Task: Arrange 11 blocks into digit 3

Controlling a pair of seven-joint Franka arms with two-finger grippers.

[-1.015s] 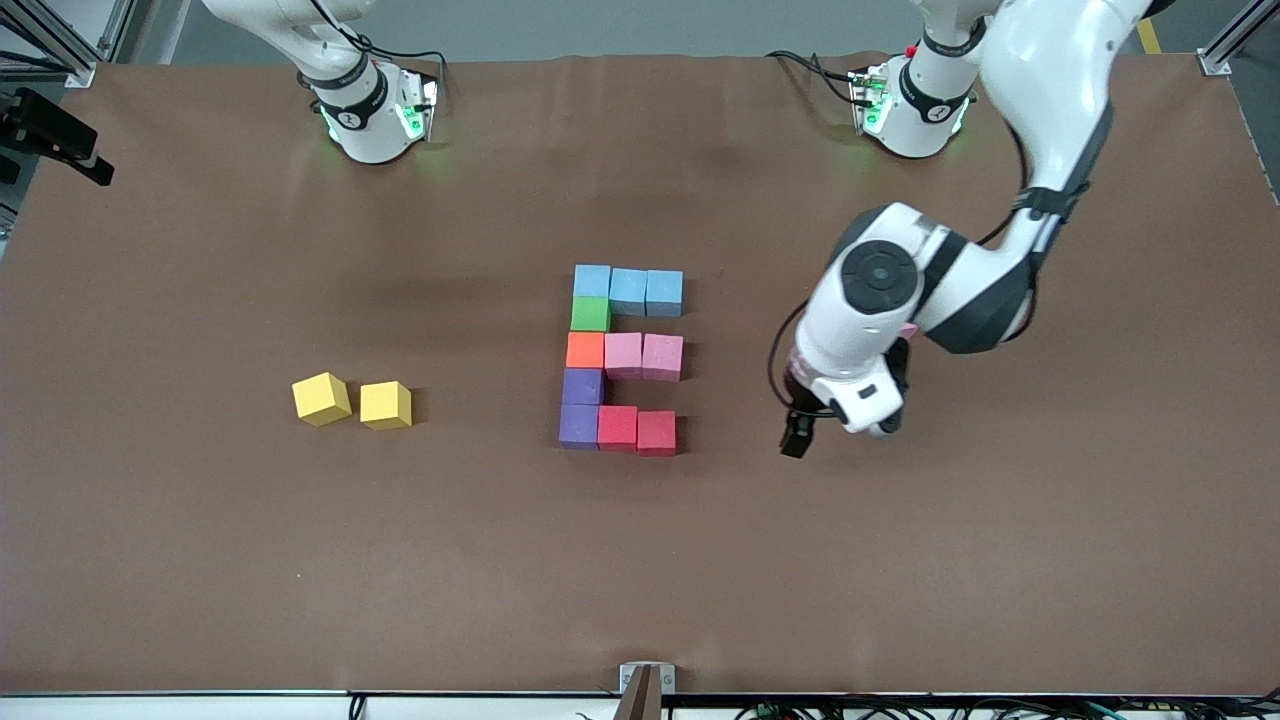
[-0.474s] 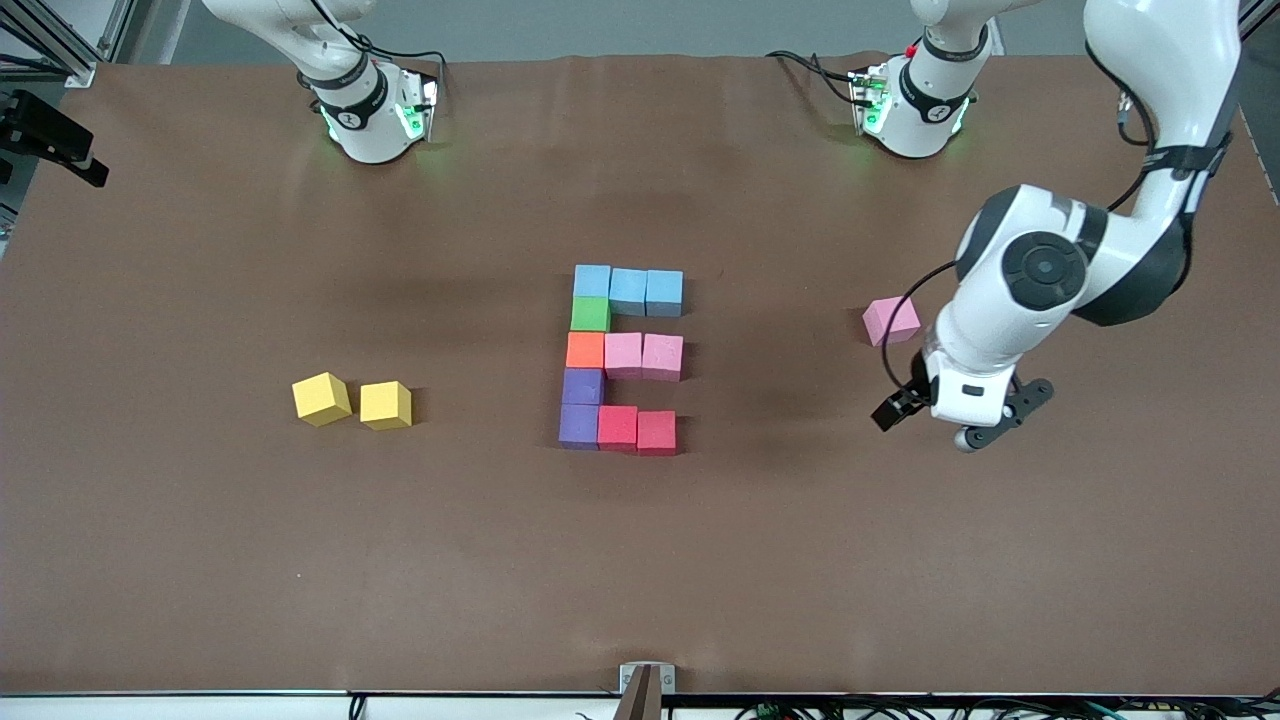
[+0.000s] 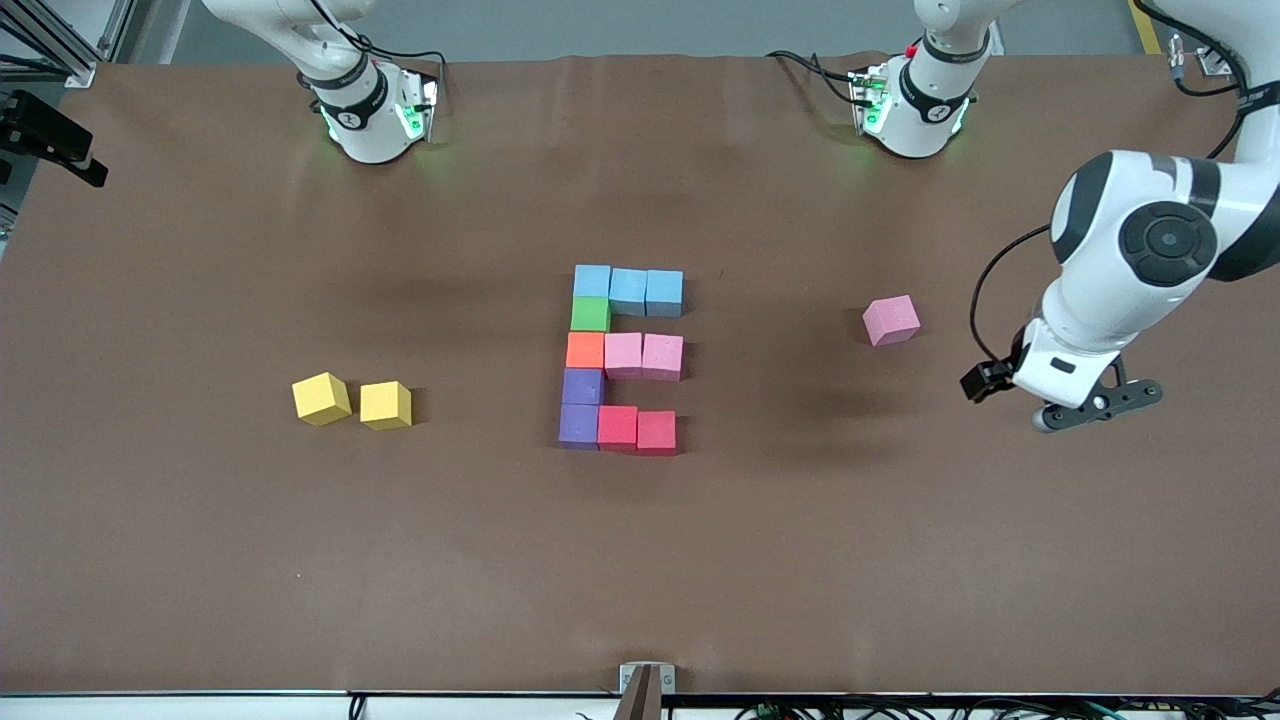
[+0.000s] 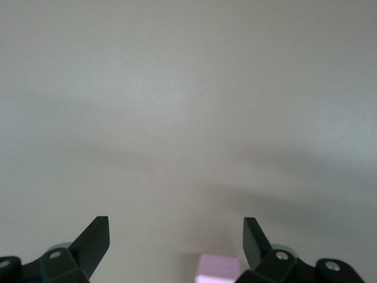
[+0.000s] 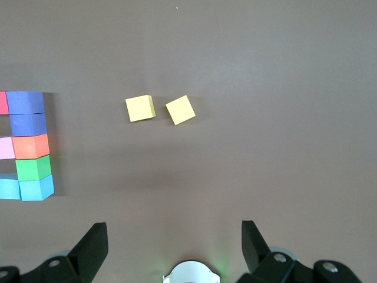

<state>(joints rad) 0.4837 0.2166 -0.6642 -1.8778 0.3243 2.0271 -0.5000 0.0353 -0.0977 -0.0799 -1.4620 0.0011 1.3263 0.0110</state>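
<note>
I count 11 blocks in the digit 3 [image 3: 622, 358] at table centre: 3 blue, 1 green, 1 orange, 2 pink, 2 purple, 2 red. 1 loose pink cube [image 3: 891, 320] sits toward the left arm's end, 2 yellow cubes [image 3: 351, 400] toward the right arm's end. Left gripper [image 3: 1085, 408] hovers over bare table, released; right gripper [image 5: 174, 239] waits above, jaws apart, empty.

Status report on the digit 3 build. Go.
Left end effector open, empty, over bare table at its own end. Right end effector open, waiting near its base. Digit 3 assembled, eleven cubes touching. Spare pink cube and yellow cubes lie apart.
</note>
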